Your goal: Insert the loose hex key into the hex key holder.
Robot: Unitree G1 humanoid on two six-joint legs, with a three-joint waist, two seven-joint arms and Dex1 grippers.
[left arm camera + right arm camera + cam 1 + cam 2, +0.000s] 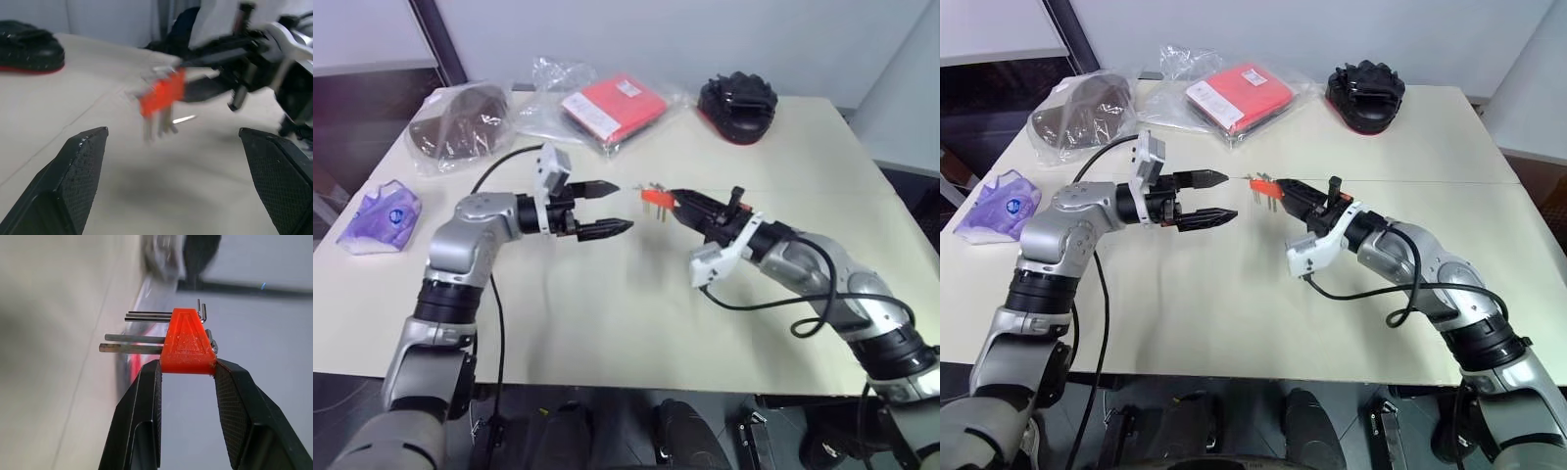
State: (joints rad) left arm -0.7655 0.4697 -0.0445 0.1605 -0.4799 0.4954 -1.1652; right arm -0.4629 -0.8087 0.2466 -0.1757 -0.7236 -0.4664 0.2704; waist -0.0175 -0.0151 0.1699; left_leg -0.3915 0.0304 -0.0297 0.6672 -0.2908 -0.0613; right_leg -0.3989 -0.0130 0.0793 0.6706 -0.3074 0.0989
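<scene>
Closest to my head camera are my two arms, raised over the pale desk [607,313] and pointing toward each other. On the right, my right jaws [186,369] are closed on the wide end of the orange-red hex key holder [655,196], pinching it between both black fingers [142,401] and holding it up clear of the desk; several short grey keys stick out of the block sideways, and a couple of bent ends show at its far face. Facing it, my left jaws [617,207] stand wide apart with nothing between them, their tips near the holder but not touching it. Through my left wrist camera the holder hangs in the gap ahead of my two left fingers [78,171], and a thin bright sliver lies on the desk just past it; I cannot tell whether that is the loose hex key. Farther back on the desk sit a flat red packet in clear plastic [612,103], a black padded object with a red edge [737,98], a dark thing in a clear bag [460,122] and a purple-blue bag [382,215] near my left edge.
</scene>
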